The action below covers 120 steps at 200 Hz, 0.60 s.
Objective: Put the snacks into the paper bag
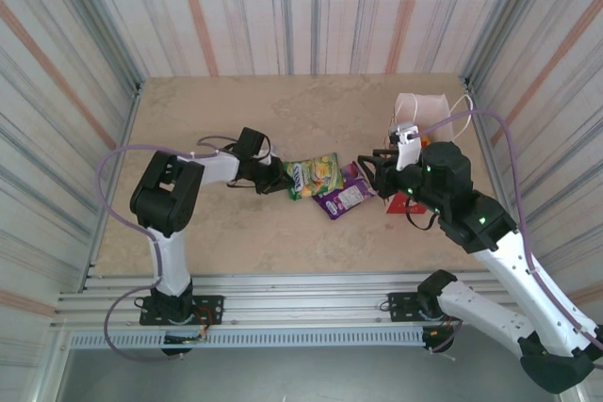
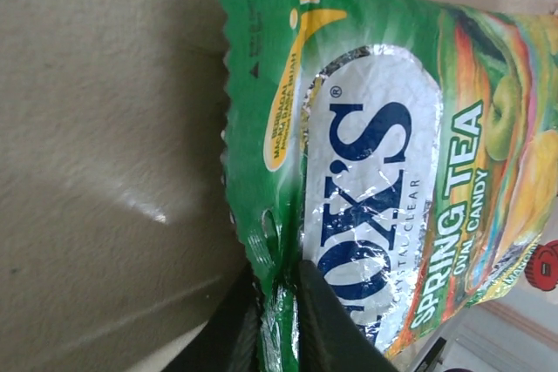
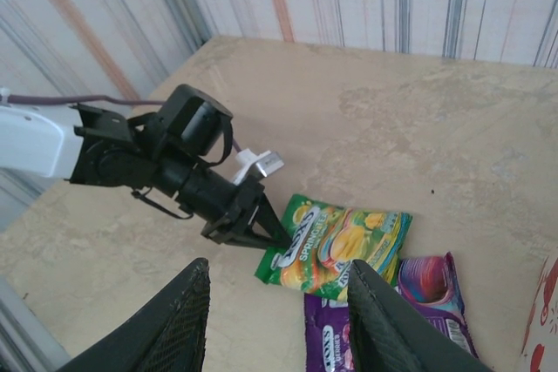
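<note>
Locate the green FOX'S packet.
Top view, mid-table: glossy green FOX'S packet, beside the glossy purple packet on its right, left edge pinched in the left hand.

Right wrist cam: left hand on the green packet, right hand spread in front of it.

Green packet (image 3: 344, 246) lies flat on the beige tabletop (image 3: 418, 128). Left hand (image 3: 272, 234) sits at the packet's left edge, black fingers drawn to a point and touching it; its white arm link (image 3: 35, 141) is further left. Purple packet (image 3: 410, 307) is just below-right of the green one, touching or overlapping, can't tell which. A red sliver of the paper bag (image 3: 545, 311) is well right of the green packet. Right hand (image 3: 277, 267) is nearer the camera than the packet, fingers (image 3: 185, 320) apart, nothing between them.
</note>
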Each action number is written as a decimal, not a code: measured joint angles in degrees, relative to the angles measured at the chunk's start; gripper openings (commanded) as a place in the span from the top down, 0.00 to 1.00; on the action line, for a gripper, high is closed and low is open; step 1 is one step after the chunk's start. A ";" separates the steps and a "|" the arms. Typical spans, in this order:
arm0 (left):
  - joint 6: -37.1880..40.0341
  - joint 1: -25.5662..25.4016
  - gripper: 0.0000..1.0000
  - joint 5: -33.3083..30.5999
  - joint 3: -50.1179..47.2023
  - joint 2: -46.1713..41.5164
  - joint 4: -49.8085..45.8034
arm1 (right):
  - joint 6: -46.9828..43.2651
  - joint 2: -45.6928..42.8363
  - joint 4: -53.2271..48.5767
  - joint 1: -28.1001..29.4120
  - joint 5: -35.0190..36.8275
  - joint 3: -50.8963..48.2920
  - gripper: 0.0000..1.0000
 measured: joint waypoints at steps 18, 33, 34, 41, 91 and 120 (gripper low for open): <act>-0.22 -0.20 0.97 -0.09 0.24 0.00 -0.35 | -0.22 -0.22 0.02 0.00 0.00 0.00 0.56; 0.81 -0.24 1.00 -0.50 1.16 -0.09 -1.79 | -0.28 -0.22 0.04 0.00 0.00 0.00 0.55; 0.85 -0.26 1.00 -0.46 1.27 -0.09 -2.08 | -0.28 -0.22 0.04 0.00 0.00 0.00 0.56; 1.66 -0.31 1.00 -0.81 1.88 -0.33 -3.39 | -0.37 -0.20 0.04 0.00 -0.02 0.00 0.55; 14.58 -0.42 1.00 -5.03 9.99 -7.76 -19.41 | -2.38 0.57 1.05 0.00 -0.37 0.00 0.54; 25.49 -0.70 1.00 -7.56 17.44 -13.29 -29.55 | -4.61 2.80 1.27 0.00 -1.84 0.13 0.53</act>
